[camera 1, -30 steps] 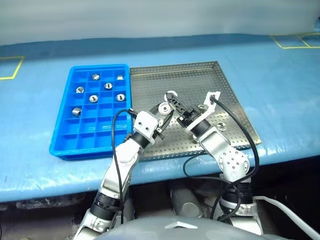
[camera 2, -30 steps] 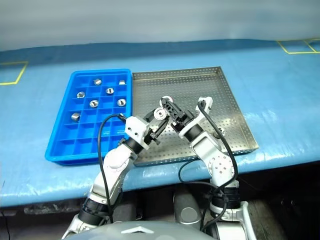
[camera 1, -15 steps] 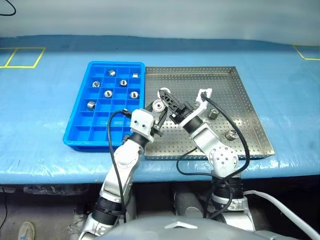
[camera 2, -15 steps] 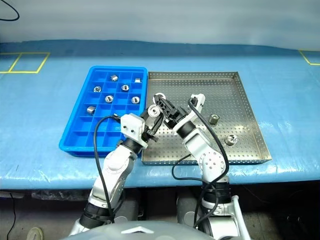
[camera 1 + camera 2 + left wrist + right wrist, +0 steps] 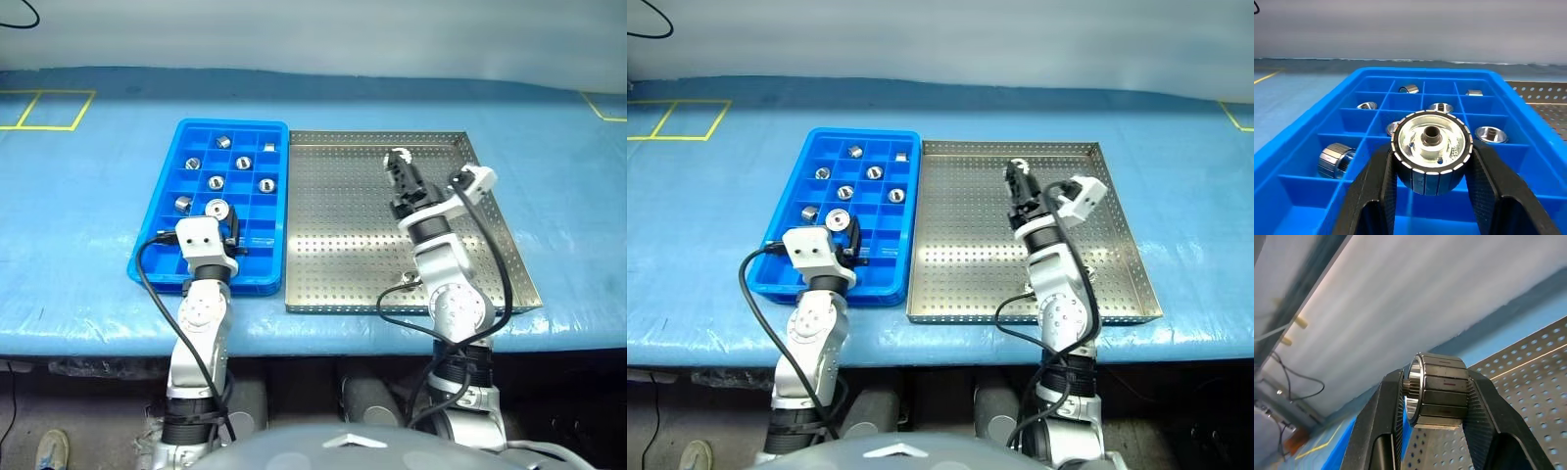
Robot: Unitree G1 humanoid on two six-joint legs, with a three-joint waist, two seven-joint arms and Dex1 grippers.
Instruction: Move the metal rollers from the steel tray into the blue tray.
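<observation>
Two short shiny metal rollers [image 5: 1431,152] were each clamped, one by its ribbed sides in the left gripper [image 5: 225,227] above the bright blue compartmented plastic tray [image 5: 157,257], one by its ends in the right gripper [image 5: 403,176] over the perforated steel tray [image 5: 333,264]; hard, smooth, probably heavy and slippery.

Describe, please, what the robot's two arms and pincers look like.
Both arms are built of rounded silver-grey segments with dark joint rings. Each ends in a white boxy wrist block and a pincer of two black fingers, the left pincer and the right pincer alike. A thin black cable loops beside each forearm. The finger pads are ribbed.
</observation>
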